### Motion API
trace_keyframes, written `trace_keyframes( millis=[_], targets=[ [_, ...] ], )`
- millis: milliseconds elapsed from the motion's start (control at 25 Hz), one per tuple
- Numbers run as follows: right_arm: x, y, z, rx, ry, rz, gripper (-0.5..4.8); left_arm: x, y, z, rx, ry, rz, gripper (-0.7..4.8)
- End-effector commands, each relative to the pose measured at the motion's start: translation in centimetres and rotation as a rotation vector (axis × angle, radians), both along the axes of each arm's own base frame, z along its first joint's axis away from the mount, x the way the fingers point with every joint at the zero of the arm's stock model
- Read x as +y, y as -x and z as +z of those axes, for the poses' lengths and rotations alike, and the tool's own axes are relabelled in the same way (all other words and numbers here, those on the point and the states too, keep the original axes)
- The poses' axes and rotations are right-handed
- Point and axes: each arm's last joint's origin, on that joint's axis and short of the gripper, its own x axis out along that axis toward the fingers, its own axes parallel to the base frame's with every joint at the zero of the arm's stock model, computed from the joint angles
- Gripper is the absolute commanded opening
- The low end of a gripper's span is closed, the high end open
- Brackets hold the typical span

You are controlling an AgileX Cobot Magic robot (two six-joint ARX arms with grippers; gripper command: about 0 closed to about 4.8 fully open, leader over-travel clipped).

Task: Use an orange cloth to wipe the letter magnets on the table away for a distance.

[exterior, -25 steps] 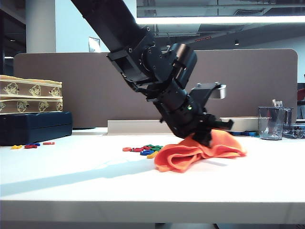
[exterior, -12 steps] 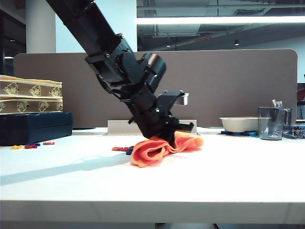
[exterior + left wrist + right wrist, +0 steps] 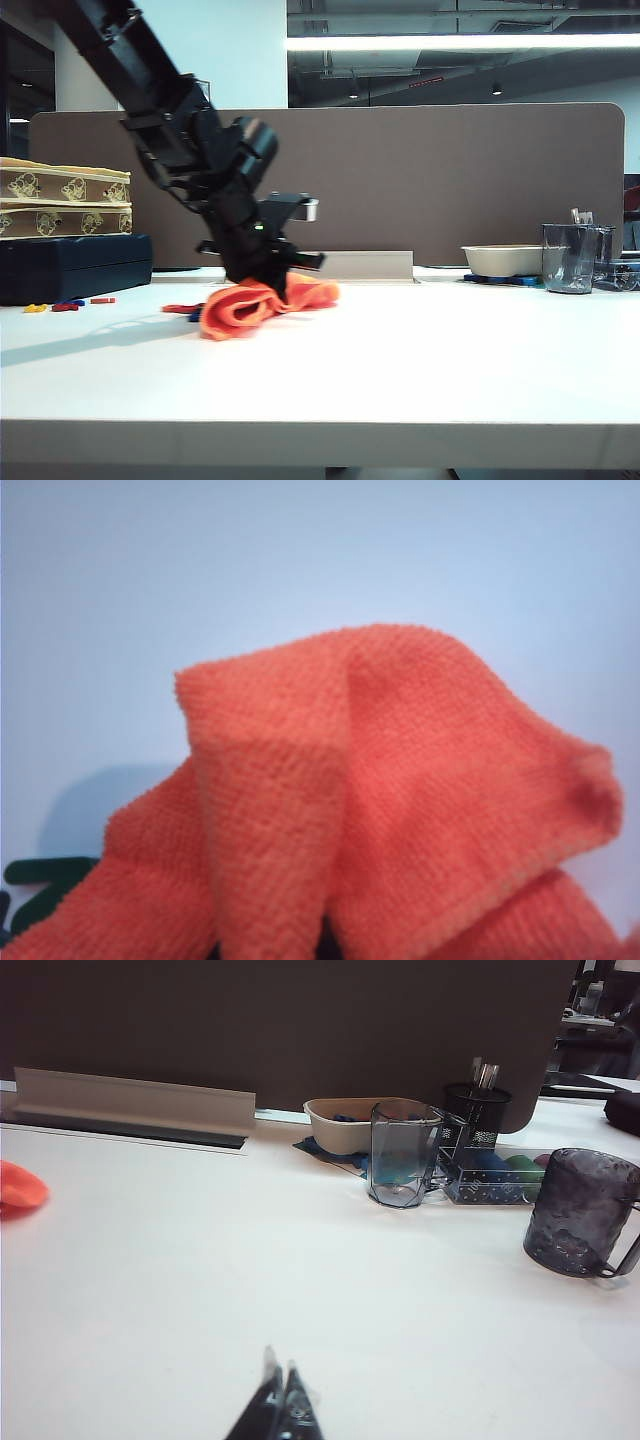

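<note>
Orange microfibre, the orange cloth (image 3: 262,303) is lying bunched on the table (image 3: 420,360) at about seven o'clock from the exterior view's centre. We are seeing the left gripper (image 3: 268,287) pressing down into it, jaws clamped together on the folds. A few letter magnets (image 3: 180,309) are showing at the cloth's nine o'clock edge. We are seeing the right gripper (image 3: 278,1405) with tips together above bare tabletop, holding nothing, well apart from the cloth.

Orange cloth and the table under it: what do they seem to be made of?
The orange cloth looks like soft microfibre: fine nubby weave, floppy folds, stitched edge. It is clamped in the shut left gripper. The table looks like smooth white laminate, faintly glossy; its core is not visible.
</note>
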Motion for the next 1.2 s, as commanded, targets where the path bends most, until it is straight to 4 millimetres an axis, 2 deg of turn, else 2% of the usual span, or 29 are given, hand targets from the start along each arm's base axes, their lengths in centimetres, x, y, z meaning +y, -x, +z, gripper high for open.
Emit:
trace_keyframes(
  millis=[40, 120, 160, 480, 521, 641, 761, 921, 1041, 1121, 1201],
  targets=[
    [0.0, 0.0, -0.1, -0.012, -0.002, -0.001, -0.05, 2.0, -0.6, 0.6, 0.001, -0.011, 0.046, -0.06],
    [0.0, 0.0, -0.1, -0.012, -0.002, -0.001, -0.05, 3.4, -1.1, 0.7, 0.005, -0.014, 0.076, -0.06],
    [0.0, 0.0, -0.1, -0.012, -0.002, -0.001, -0.05, 4.6, -1.4, 0.8, 0.005, -0.032, 0.091, -0.06],
    [0.0, 0.0, -0.1, -0.012, -0.002, -0.001, -0.05, 9.5, -2.6, 1.4, -0.006, -0.058, 0.169, -0.06],
    [0.0, 0.0, -0.1, -0.011, -0.002, -0.001, -0.05, 10.8, -2.9, 1.3, -0.005, -0.058, 0.199, -0.06],
    [0.0, 0.0, -0.1, -0.012, -0.002, -0.001, -0.05, 12.7, -3.2, 1.2, 0.001, -0.06, 0.239, -0.06],
    [0.0, 0.0, -0.1, -0.012, -0.002, -0.001, -0.05, 15.6, -3.5, 1.1, 0.011, -0.061, 0.299, -0.06],
    [0.0, 0.0, -0.1, -0.012, -0.002, -0.001, -0.05, 16.8, -3.6, 1.3, 0.003, -0.055, 0.322, -0.06],
    [0.0, 0.0, -0.1, -0.012, -0.002, -0.001, -0.05, 16.8, -3.5, 1.9, -0.006, -0.029, 0.309, -0.06],
    [0.0, 0.0, -0.1, -0.012, -0.002, -0.001, -0.05, 16.1, -3.3, 2.8, -0.023, -0.007, 0.274, -0.06],
    [0.0, 0.0, -0.1, -0.012, -0.002, -0.001, -0.05, 14.8, -3.0, 4.6, -0.068, 0.012, 0.236, -0.06]
  ],
)
